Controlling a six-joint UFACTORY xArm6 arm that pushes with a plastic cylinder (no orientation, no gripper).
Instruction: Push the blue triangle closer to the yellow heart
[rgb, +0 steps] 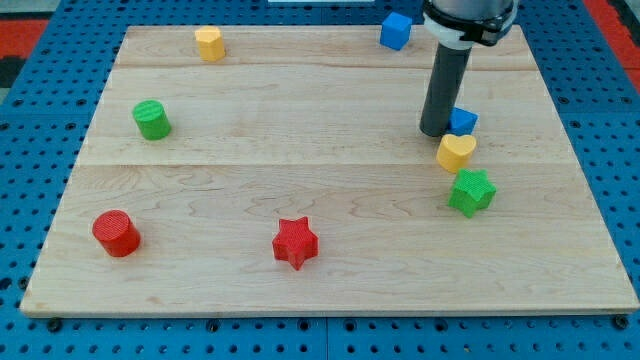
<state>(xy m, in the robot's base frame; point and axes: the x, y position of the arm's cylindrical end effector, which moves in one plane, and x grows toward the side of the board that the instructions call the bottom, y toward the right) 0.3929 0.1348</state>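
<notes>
The blue triangle (464, 121) lies at the view's right, partly hidden behind my rod. The yellow heart (456, 152) sits just below it, touching or nearly touching it. My tip (435, 132) rests on the board right beside the blue triangle's left side and just above-left of the yellow heart.
A green star (472, 192) lies just below the yellow heart. A blue cube (396, 31) is at the top right, a yellow hexagon (209, 44) at the top left, a green cylinder (152, 120) at the left, a red cylinder (116, 233) at the bottom left, and a red star (295, 243) at the bottom middle. The wooden board (320, 290) has blue pegboard around it.
</notes>
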